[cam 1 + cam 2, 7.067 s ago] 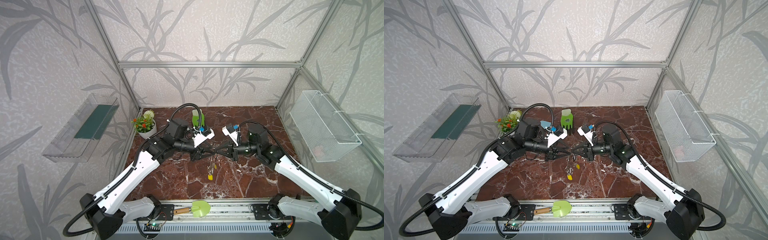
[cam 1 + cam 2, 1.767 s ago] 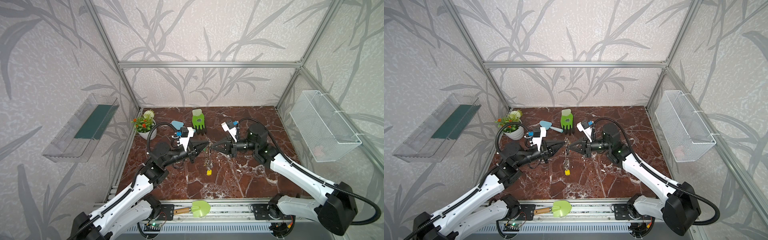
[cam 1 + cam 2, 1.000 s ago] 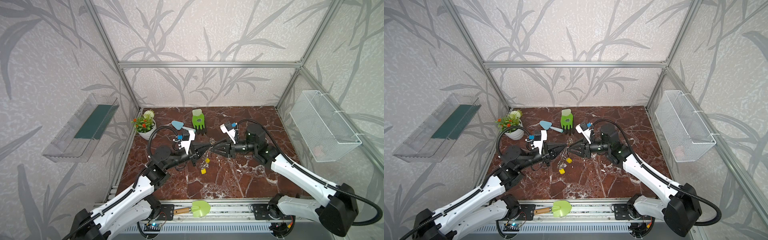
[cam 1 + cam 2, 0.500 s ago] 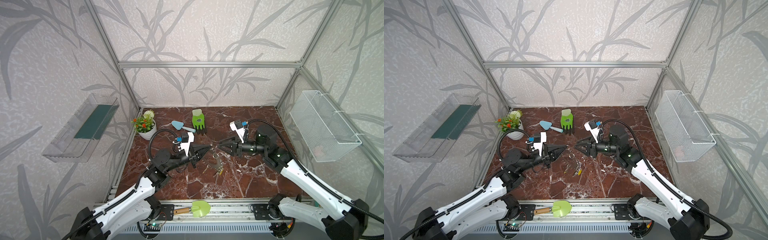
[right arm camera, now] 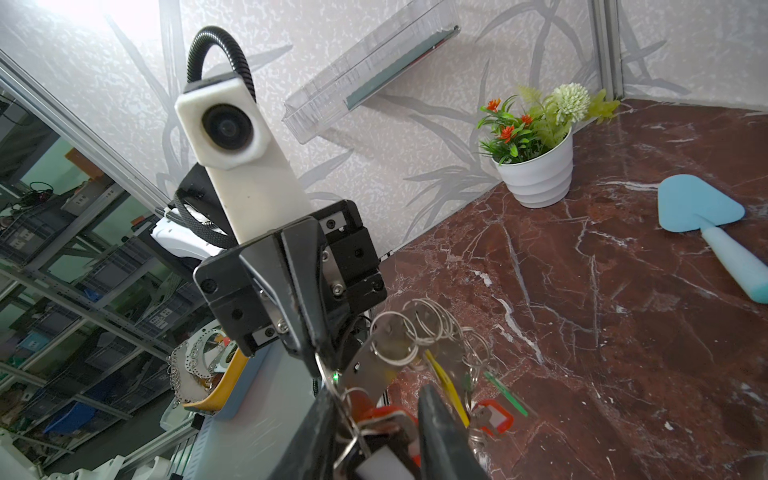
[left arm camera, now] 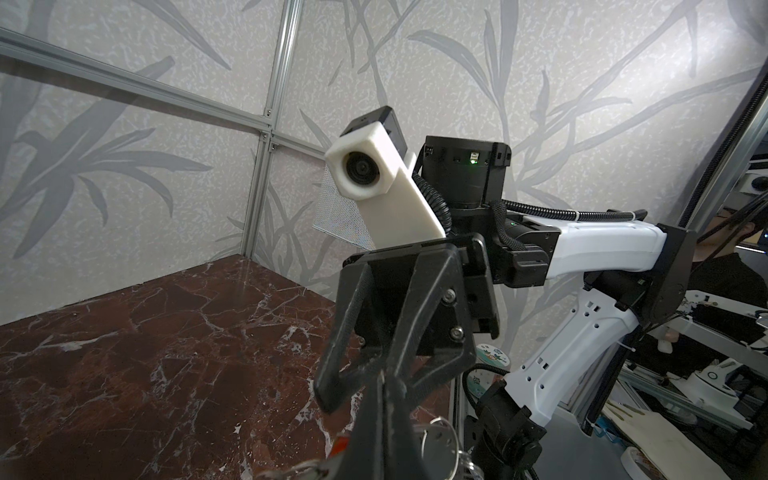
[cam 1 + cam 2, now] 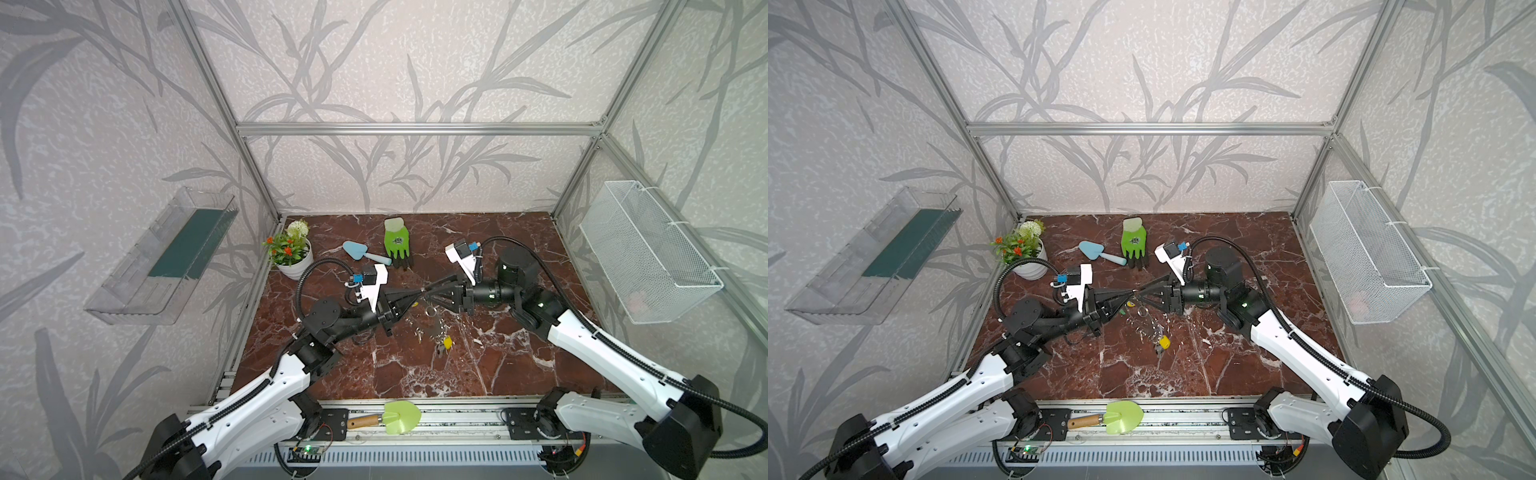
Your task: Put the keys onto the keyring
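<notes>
Tabletop point(image 7: 415, 374): red-brown marble, showing white veins.
Flower pot point(image 7: 293, 266): white, standing upright in the far left corner.
Blue trowel point(image 7: 361, 252): lying flat between pot and glove.
Green glove point(image 7: 397, 245): lying flat, cuff pointing at the back wall.
Green shovel point(image 7: 395, 417): resting on the front rail, wooden handle pointing left.
Wire basket point(image 7: 648, 257): hanging on the right wall.
Clear tray point(image 7: 162, 257): hanging on the left wall.

Your white-and-black left arm point(image 7: 257, 399) rises from the near-left base, bends at the elbow and runs its forearm toward the middle. Its black tapered left gripper point(image 7: 419, 292) points right with jaws pinched fully together. Your matching right arm point(image 7: 598, 351) reaches in from the opposite side (white camera mounts point(image 7: 374, 289) sit atop both wrists). Its black right gripper point(image 7: 430, 293), jaws parted, meets the left's tip nose to nose.
</notes>
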Controlling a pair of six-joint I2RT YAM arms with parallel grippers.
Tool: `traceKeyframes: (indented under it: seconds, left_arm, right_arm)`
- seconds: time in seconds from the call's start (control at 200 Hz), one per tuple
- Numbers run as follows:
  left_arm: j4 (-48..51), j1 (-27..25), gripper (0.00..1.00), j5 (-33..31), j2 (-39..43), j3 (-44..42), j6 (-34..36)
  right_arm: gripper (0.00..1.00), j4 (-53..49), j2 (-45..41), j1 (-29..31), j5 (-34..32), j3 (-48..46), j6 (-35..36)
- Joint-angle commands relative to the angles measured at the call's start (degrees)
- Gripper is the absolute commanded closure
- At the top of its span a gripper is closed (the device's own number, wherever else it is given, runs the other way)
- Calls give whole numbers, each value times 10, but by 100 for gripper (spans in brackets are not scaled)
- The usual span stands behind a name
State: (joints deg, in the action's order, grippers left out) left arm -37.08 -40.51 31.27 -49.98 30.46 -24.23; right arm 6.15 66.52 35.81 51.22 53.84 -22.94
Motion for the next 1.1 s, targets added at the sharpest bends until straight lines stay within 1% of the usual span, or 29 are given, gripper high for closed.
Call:
traceKeyframes:
  seconds: [0.0, 0.07, 0.3, 0.435, 0.565, 0.585, 0.67, 0.725, 0.78, 0.905, 1.0, 1.095]
  left_arm:
    - [-41, -2, 100, -2, 4, 3, -2]
    - [-43, -2, 100, -3, 0, 4, -2]
    - [-34, -2, 100, 1, -3, 6, 0]
    - [-4, -2, 100, -2, 7, 11, 7]
    - [75, -2, 100, -14, 25, 29, 19]
    - [94, -2, 97, -15, 30, 33, 23]
    - [191, -1, 81, -17, 55, 59, 55]
    - [262, -1, 70, -21, 75, 77, 91]
    - [339, 0, 63, -27, 98, 104, 130]
    - [491, 2, 54, -18, 112, 173, 209]
    - [608, 3, 50, 9, 84, 240, 276]
    - [687, 3, 48, 41, 40, 296, 327]
  right_arm:
    - [72, 30, 4, 5, 16, 22, -7]
    - [76, 33, 7, 9, 19, 21, -8]
    - [100, 37, 10, 15, 19, 20, -9]
    - [100, 16, 5, 14, 7, 19, 7]
    - [100, -27, 0, 14, -9, 27, 38]
    - [100, -34, -1, 14, -13, 28, 44]
    - [100, -54, -3, 14, -23, 32, 60]
    - [100, -61, -2, 14, -23, 34, 67]
    - [100, -66, -2, 14, -24, 32, 71]
    - [100, -78, -8, 14, -18, 29, 86]
    - [100, -114, -16, 18, -29, 37, 117]
    - [100, -144, -21, 24, -33, 43, 141]
